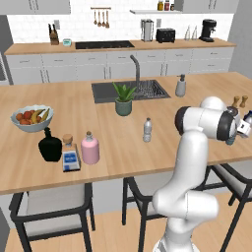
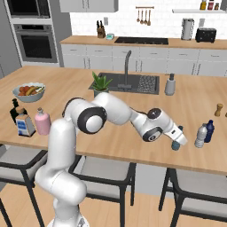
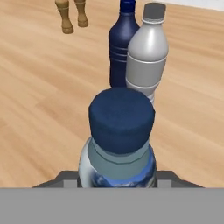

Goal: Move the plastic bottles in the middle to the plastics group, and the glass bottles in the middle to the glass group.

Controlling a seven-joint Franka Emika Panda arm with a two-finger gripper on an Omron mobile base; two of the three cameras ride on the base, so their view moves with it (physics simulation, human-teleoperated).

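While claw [image 2: 177,142] grips teal bottle [image 3: 118,144], plastics group [image 2: 205,133] stands just beyond.

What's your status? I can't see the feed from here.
Gripper at blue-capped bottle, grip unclear. Dark blue bottle and grey bottle close ahead. Clear bottle mid-counter, not yet moved.

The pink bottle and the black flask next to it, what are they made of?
The pink bottle looks like smooth, milky glass, though its even matte colour could pass for plastic; its stopper looks brownish, like cork. The black flask seems dark glossy glass or ceramic: solid black, nothing shows through.
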